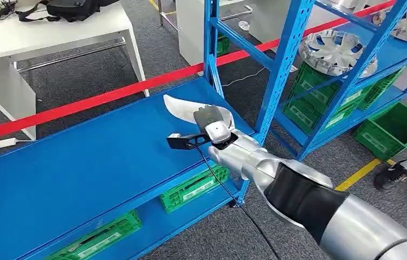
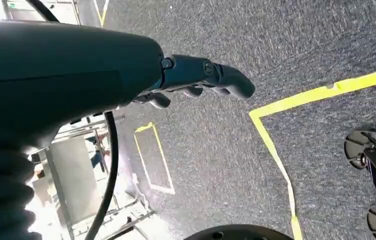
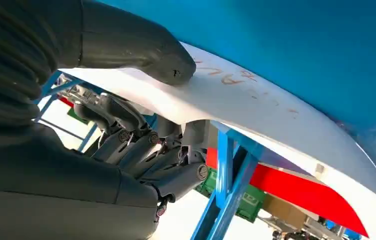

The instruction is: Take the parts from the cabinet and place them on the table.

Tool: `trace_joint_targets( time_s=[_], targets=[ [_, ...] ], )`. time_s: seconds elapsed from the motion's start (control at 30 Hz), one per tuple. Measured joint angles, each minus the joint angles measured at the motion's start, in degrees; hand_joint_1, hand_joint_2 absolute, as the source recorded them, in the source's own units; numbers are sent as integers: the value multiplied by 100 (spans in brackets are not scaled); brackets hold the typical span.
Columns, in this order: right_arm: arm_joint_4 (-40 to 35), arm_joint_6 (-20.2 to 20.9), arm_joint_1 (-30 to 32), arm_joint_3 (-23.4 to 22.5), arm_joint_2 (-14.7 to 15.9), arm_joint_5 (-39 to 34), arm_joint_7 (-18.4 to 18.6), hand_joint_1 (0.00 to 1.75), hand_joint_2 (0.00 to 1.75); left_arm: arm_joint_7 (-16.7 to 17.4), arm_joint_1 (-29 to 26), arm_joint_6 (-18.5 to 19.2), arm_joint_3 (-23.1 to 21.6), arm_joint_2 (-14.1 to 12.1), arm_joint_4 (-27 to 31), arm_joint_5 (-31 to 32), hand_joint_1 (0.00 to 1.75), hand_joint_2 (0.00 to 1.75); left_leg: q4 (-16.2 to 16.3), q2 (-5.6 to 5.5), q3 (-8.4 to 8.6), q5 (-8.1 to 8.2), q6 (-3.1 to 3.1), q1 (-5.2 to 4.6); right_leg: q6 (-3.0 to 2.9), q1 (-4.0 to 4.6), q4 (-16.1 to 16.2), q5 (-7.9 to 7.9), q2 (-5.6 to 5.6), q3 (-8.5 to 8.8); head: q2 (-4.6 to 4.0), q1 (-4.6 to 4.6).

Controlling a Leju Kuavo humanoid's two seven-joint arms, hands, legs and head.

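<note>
A curved white part (image 1: 182, 108) lies over the right end of the blue shelf (image 1: 82, 157), and my right hand (image 1: 214, 125) grips its near end. In the right wrist view the thumb (image 3: 140, 47) presses on the white part (image 3: 256, 107) from one side while the darker fingers (image 3: 140, 145) curl under the other side. Brown handwriting marks the part's surface. My left hand (image 2: 196, 80) hangs over the grey carpet with its fingers loosely curled and nothing in them.
A second blue rack (image 1: 353, 59) at the right carries silver wheel covers (image 1: 334, 51) and green crates (image 1: 320, 103). More green crates (image 1: 193, 187) sit under the shelf. A red tape barrier (image 1: 109, 97) runs behind, then a white table (image 1: 44, 32). A person's shoe (image 1: 391, 172) is at right.
</note>
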State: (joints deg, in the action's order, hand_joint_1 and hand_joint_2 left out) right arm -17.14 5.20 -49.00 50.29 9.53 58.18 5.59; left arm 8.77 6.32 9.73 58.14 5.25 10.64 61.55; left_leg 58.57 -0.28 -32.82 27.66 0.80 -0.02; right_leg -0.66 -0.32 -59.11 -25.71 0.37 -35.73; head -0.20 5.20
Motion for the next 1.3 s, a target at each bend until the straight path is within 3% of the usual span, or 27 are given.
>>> trace_joint_targets(
  time_s=[0.2, 0.27, 0.37, 0.5, 0.57, 0.73, 0.87, 1.07, 1.1, 1.13, 1.2, 1.23, 1.3],
  targets=[
    [0, -74, 25, 0, -17, -9, -79, 175, 175, 76, 19, 0, 28, 0, 0, 11, 0, 175, 0, 1, 2, 0, 0, 0, 0, 0, 0, 0, 1, 0, 0, 0],
    [-2, -298, 41, 0, -22, -85, -157, 175, 175, 118, 28, 0, 50, 0, 0, 11, 0, 175, 0, 0, 1, 0, 0, 1, 0, 0, -1, 0, 1, 2, 0, 0],
    [-43, -949, 82, -26, -70, -347, -384, 175, 175, 146, 29, 0, 61, 0, 0, 22, 0, 175, -1, 0, -1, 0, 0, 1, 0, 0, -2, 0, 0, 2, 0, 0],
    [-488, -2324, 89, -229, -197, -780, -1155, 175, 175, 149, 32, 0, 63, 0, 0, 65, 0, 175, -1, 0, -1, -1, 1, 1, -1, 2, -3, 1, 1, 0, 0, 0],
    [-971, -2616, 104, -362, -229, -927, -1333, 175, 175, 172, 36, 0, 63, 2, 0, 120, 0, 175, -1, -3, -1, -1, 1, 1, -1, 3, -3, 0, 0, -1, 0, 0],
    [-2206, -2575, 218, -490, -240, -1060, -1351, 175, 175, 203, 76, 0, 63, 2, 0, 168, 0, 175, -2, 0, 0, -1, 2, 1, -2, 4, -3, -3, 1, -2, 0, 0],
    [-2888, -2454, 345, -536, -236, -1198, -1613, 175, 175, 203, 90, 0, 63, 2, 0, 197, 0, 175, -2, 0, -1, -1, 1, 0, -1, 4, -2, -2, 1, -1, 0, 0],
    [-4023, -2336, 697, -503, -247, -1049, -1571, 175, 175, 234, 98, 0, 96, 2, 0, 140, 0, 175, -2, -2, -1, 0, 0, 0, -1, 4, 0, -2, 0, 0, 0, -2],
    [-4213, -2336, 773, -501, -247, -1034, -1593, 175, 175, 243, 96, 0, 120, 2, 0, 135, 0, 175, 29, -2, -15, 19, -22, -19, 18, -20, 32, 10, -2, 8, 0, 2],
    [-4403, -2334, 836, -498, -247, -1027, -1654, 175, 175, 256, 91, 0, 142, -11, 2, 131, 0, 175, 21, -12, -30, 29, -87, -35, 55, -26, 38, 13, -3, 14, 0, -4],
    [-4726, -2336, 959, -496, -245, -1021, -1808, 175, 175, 295, 85, 0, 164, -11, 4, 131, 0, 175, -43, -1, 19, -51, -125, -38, 98, -15, 80, 67, 2, 39, 0, 0],
    [-4899, -2336, 1035, -492, -229, -1008, -1873, 175, 175, 299, 86, 0, 173, -4, 0, 131, 0, 175, -168, 27, 75, -135, -134, 56, 101, -9, 51, 10, -3, 31, 0, -4],
    [-5213, -2341, 1146, -430, -181, -957, -1932, 175, 175, 306, 85, 0, 201, -7, 2, 131, 0, 175, -224, 49, 66, -189, -177, 49, 132, 0, -438, -415, -4, -160, 0, 20]
  ],
)
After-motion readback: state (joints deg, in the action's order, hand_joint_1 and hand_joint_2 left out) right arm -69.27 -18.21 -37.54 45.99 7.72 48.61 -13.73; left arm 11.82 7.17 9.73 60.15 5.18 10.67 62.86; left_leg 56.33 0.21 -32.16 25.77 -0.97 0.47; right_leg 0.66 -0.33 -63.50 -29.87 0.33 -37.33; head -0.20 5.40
